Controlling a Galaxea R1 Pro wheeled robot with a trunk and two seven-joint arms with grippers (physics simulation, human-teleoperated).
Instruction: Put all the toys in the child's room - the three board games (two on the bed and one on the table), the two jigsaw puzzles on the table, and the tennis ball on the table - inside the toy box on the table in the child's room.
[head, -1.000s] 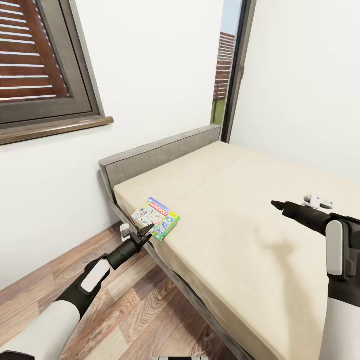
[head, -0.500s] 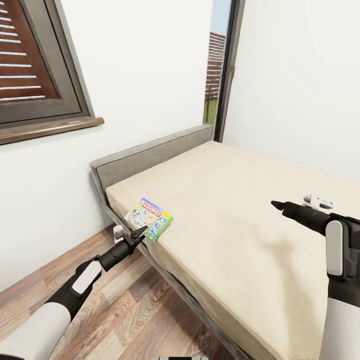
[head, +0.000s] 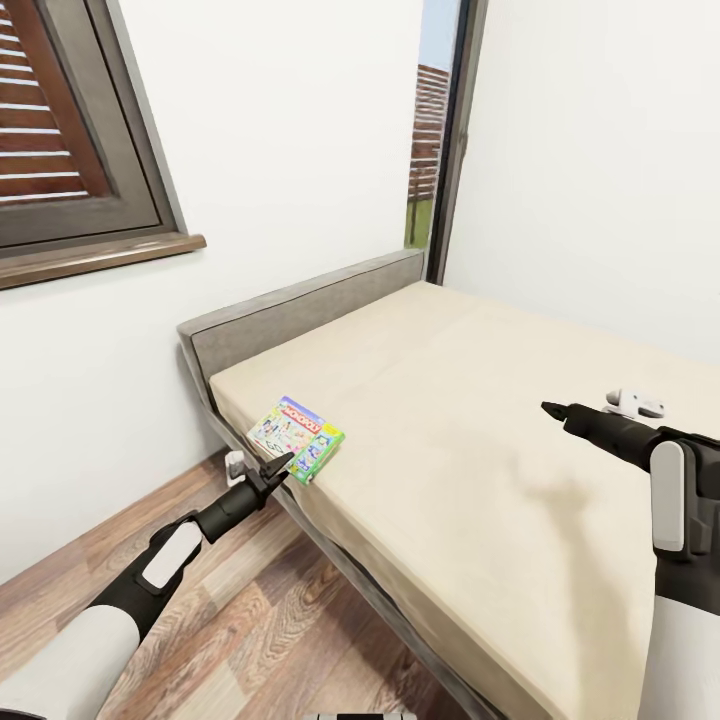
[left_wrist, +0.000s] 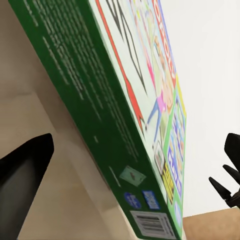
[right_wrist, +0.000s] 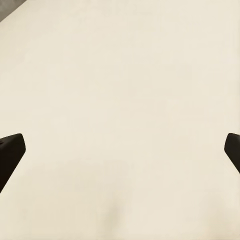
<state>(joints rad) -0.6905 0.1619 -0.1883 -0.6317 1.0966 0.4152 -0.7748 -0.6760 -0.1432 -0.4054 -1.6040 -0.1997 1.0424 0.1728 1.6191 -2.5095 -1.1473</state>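
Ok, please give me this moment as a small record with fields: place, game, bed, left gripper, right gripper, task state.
place: bedroom, beside the bed
game: Monopoly box, flat on the mattress near the bed's edge and headboard
left gripper: open, at the box's near edge, fingers on either side of it in the left wrist view, not yet closed
right gripper: open, empty, above bare mattress
task state: box not yet picked up
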